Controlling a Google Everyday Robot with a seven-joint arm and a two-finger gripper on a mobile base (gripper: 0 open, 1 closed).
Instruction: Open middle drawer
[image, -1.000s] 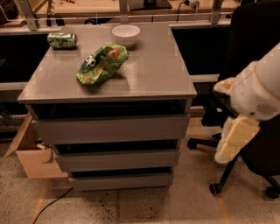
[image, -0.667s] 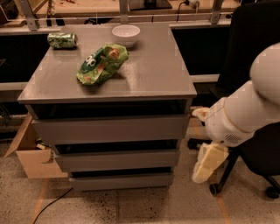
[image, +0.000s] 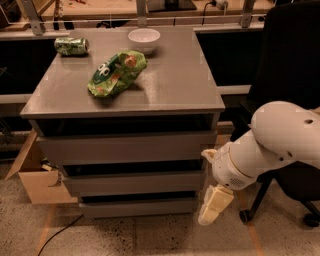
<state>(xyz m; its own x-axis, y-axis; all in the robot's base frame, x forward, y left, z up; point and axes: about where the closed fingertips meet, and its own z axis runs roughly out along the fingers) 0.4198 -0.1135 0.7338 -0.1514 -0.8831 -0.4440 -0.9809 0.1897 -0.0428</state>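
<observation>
The grey cabinet has three stacked drawers, all shut. The middle drawer (image: 132, 183) has a plain, handleless front of medium height, below the taller top front (image: 127, 148) and above the slim bottom front (image: 132, 206). My gripper (image: 206, 187) is at the end of the white arm (image: 280, 137), just off the cabinet's right front corner, level with the middle and bottom drawers. Its cream fingers (image: 215, 204) are spread apart and hold nothing. It is close to the middle drawer's right end; I cannot tell whether it touches.
On the cabinet top (image: 175, 85) lie a green chip bag (image: 117, 72), a white bowl (image: 144, 37) and a green can (image: 71, 46). An open cardboard box (image: 37, 182) stands at the lower left. A black office chair (image: 290, 65) stands at the right, behind the arm.
The arm has swung left and down from the right side, bringing the gripper close to the cabinet's right front corner. The drawers have not moved.
</observation>
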